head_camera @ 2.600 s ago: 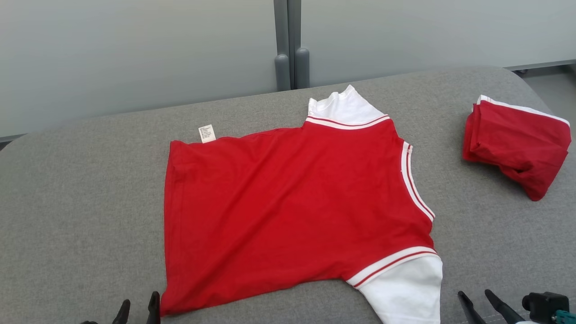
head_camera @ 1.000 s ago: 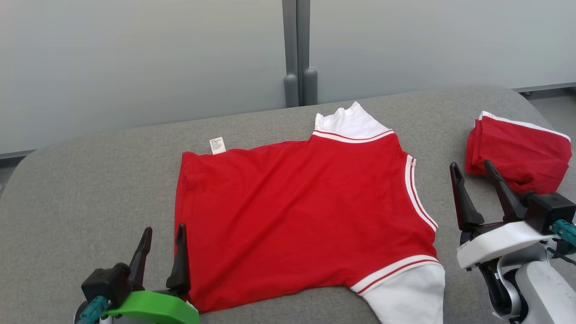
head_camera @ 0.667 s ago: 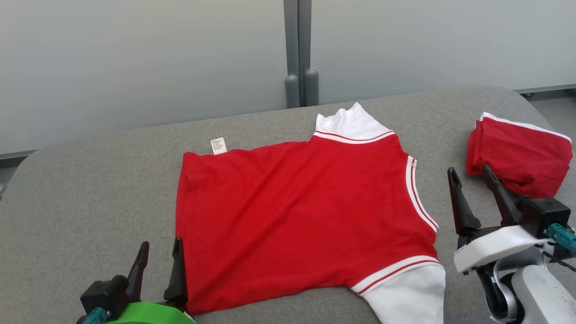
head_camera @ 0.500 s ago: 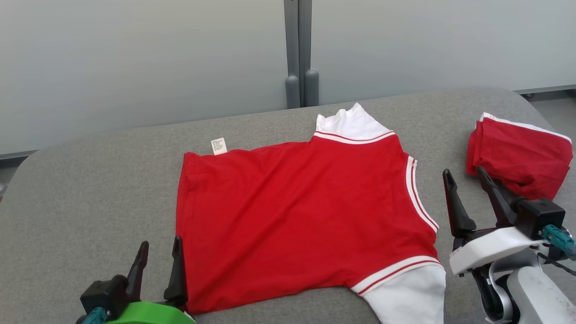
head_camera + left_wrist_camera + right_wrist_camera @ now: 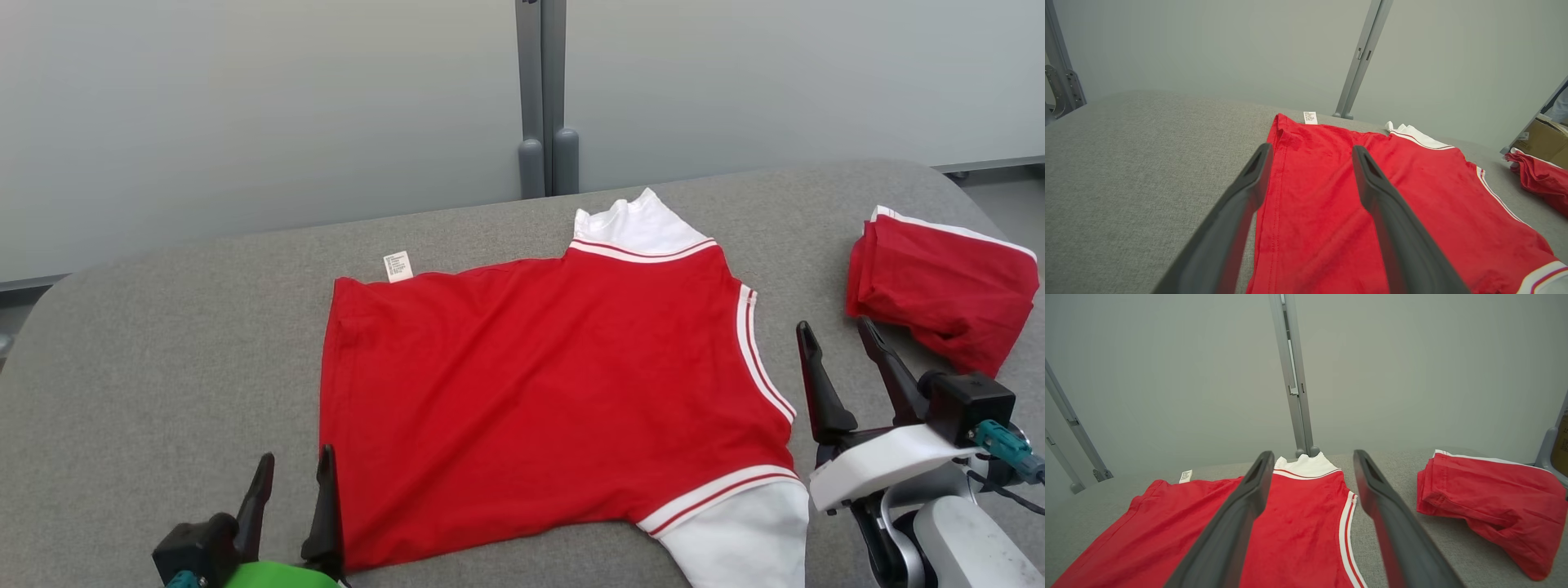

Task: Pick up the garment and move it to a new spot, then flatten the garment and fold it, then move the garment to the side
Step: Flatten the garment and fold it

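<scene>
A red T-shirt (image 5: 539,392) with white sleeves and striped trim lies spread flat on the grey padded table (image 5: 163,343), collar side to the right, a white care label (image 5: 397,265) at its far left corner. In the left wrist view the T-shirt (image 5: 1355,204) stretches away between and right of the fingers; in the right wrist view the T-shirt (image 5: 1290,526) lies below the fingers. My left gripper (image 5: 295,467) is open at the shirt's near left corner, above its hem. My right gripper (image 5: 834,333) stands open and empty just right of the neckline.
A second red garment (image 5: 939,282), folded into a bundle, sits at the table's far right edge, also visible as the folded bundle (image 5: 1490,494) in the right wrist view. Grey wall panels with a metal post (image 5: 545,90) stand behind. A cardboard box (image 5: 1541,141) sits beyond the table.
Both grippers rose into the head view beside the shirt, then moved slightly lower in that view. The right gripper shifted slightly left. The shirt stayed put; the camera tilted early on.
</scene>
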Tool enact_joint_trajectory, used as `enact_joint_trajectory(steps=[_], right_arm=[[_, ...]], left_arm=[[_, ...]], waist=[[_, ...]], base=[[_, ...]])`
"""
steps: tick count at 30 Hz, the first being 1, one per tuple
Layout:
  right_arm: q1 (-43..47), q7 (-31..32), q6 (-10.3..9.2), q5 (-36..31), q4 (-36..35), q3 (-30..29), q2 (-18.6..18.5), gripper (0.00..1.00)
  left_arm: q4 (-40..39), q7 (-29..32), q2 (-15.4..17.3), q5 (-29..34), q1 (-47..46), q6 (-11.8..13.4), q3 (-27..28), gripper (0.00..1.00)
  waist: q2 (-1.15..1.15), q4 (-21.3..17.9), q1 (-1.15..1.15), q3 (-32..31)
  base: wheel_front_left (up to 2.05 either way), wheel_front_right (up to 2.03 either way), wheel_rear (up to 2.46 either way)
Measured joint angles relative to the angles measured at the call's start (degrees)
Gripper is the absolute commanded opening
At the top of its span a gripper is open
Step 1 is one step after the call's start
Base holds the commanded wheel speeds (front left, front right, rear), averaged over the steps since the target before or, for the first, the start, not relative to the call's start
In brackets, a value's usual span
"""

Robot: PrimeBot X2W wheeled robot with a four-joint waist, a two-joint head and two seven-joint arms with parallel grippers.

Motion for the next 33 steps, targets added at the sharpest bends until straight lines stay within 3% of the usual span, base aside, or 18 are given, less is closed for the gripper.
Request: enact_joint_trajectory(steps=[9, 17, 33], right_arm=[[3.9, 0.0, 0.76, 0.4, 1.8, 0.7, -0.4, 1.0], [8.5, 0.3, 2.57, 1.8, 3.3, 1.1, -1.7, 1.0], [8.9, 0.3, 4.13, 2.3, 3.1, 1.8, -1.2, 1.0]], left_arm=[[3.0, 3.2, -0.2, -3.7, 3.6, 0.0, -0.4, 1.0], [5.3, 7.1, -0.6, -7.7, 6.1, 0.0, 0.0, 1.0], [8.4, 9.9, -0.8, -14.1, 6.2, -1.0, 1.6, 1.0]], waist=[[0.0, 0.1, 0.0, 0.3], [0.0, 0.3, 0.0, 0.9], [0.0, -2.0, 0.0, 3.1]], base=[[0.0, 0.0, 0.0], [0.0, 0.0, 0.0], [0.0, 0.0, 0.0]])
